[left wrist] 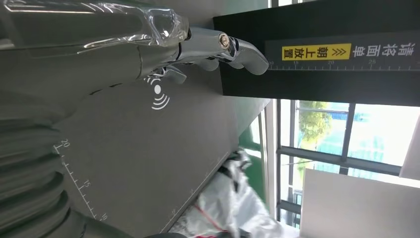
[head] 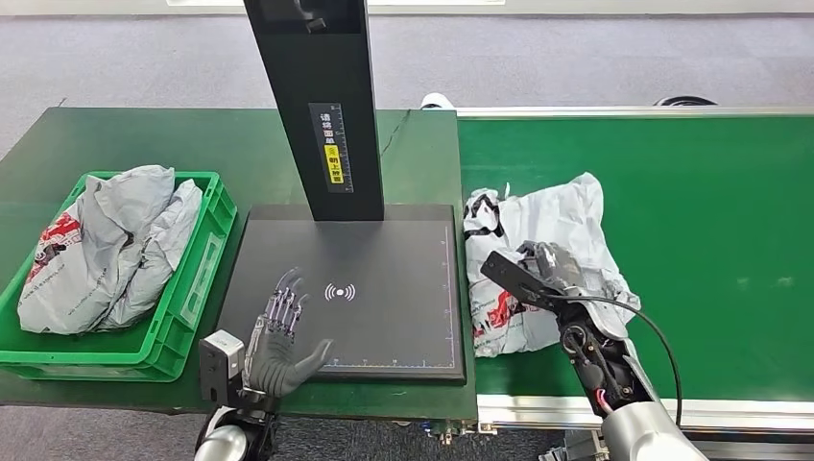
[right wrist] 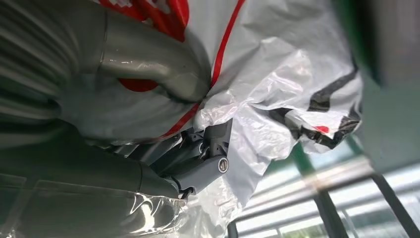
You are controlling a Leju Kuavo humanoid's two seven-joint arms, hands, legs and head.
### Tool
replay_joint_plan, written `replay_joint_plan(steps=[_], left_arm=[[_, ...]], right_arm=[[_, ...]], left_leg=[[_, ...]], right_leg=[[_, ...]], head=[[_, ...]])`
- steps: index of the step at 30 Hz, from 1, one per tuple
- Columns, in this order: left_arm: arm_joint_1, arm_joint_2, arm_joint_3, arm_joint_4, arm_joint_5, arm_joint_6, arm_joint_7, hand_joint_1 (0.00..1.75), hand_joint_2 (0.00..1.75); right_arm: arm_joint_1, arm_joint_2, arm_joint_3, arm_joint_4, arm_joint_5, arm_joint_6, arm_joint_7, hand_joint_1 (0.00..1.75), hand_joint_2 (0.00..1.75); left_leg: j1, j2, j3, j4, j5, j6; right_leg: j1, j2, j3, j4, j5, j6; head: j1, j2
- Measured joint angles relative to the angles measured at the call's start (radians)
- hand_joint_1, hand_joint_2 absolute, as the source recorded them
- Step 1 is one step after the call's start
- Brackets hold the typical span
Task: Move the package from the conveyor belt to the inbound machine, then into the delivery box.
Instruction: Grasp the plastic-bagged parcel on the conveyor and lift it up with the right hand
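Observation:
A crumpled white plastic package [head: 566,216] with red and black print lies on the green conveyor belt [head: 710,211], close to its left edge. My right hand [head: 549,269] sits on top of it. In the right wrist view the thumb and fingers [right wrist: 198,163] pinch the package [right wrist: 277,89] film between them. The inbound machine's black plate [head: 384,327] lies just left of the package. My left hand [head: 280,331] hovers open over the plate's front left corner, fingers spread flat [left wrist: 233,47]. The green delivery box [head: 206,254] stands at the far left.
The machine's black column [head: 322,106] with a yellow label rises at the back of the plate. The green box holds grey and white packages [head: 106,250]. A dark green table [head: 115,144] carries the box and machine. The belt's metal rail [head: 538,408] runs along the front.

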Motion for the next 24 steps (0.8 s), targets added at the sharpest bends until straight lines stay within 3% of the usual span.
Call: replay_joint_plan(steps=[10, 16, 21, 24], left_arm=[[0.007, 0.001, 0.007, -0.013, 0.001, 0.008, -0.022, 0.00, 1.75], [0.007, 0.002, 0.005, -0.008, 0.010, 0.013, -0.043, 0.00, 1.75], [0.000, 0.002, 0.003, -0.005, 0.015, 0.025, -0.054, 0.00, 1.75], [-0.008, 0.002, 0.002, -0.001, 0.016, 0.025, -0.059, 0.00, 1.75]], right_arm=[[0.098, 0.036, -0.052, -0.302, -0.211, -0.230, -0.169, 1.75, 1.75], [0.166, 0.051, -0.067, -0.455, -0.209, -0.426, -0.261, 1.75, 1.75], [0.192, 0.054, -0.051, -0.516, -0.194, -0.410, -0.286, 1.75, 1.75], [0.195, 0.052, -0.004, -0.516, -0.118, -0.384, -0.303, 1.75, 1.75]], left_leg=[[0.000, 0.000, 0.000, 0.000, 0.000, 0.000], [0.000, 0.000, 0.000, 0.000, 0.000, 0.000], [0.000, 0.000, 0.000, 0.000, 0.000, 0.000], [0.000, 0.000, 0.000, 0.000, 0.000, 0.000]], right_leg=[[0.000, 0.000, 0.000, 0.000, 0.000, 0.000], [0.000, 0.000, 0.000, 0.000, 0.000, 0.000], [0.000, 0.000, 0.000, 0.000, 0.000, 0.000], [0.000, 0.000, 0.000, 0.000, 0.000, 0.000]], head=[[0.000, 0.000], [0.000, 0.000], [0.000, 0.000], [0.000, 0.000]])
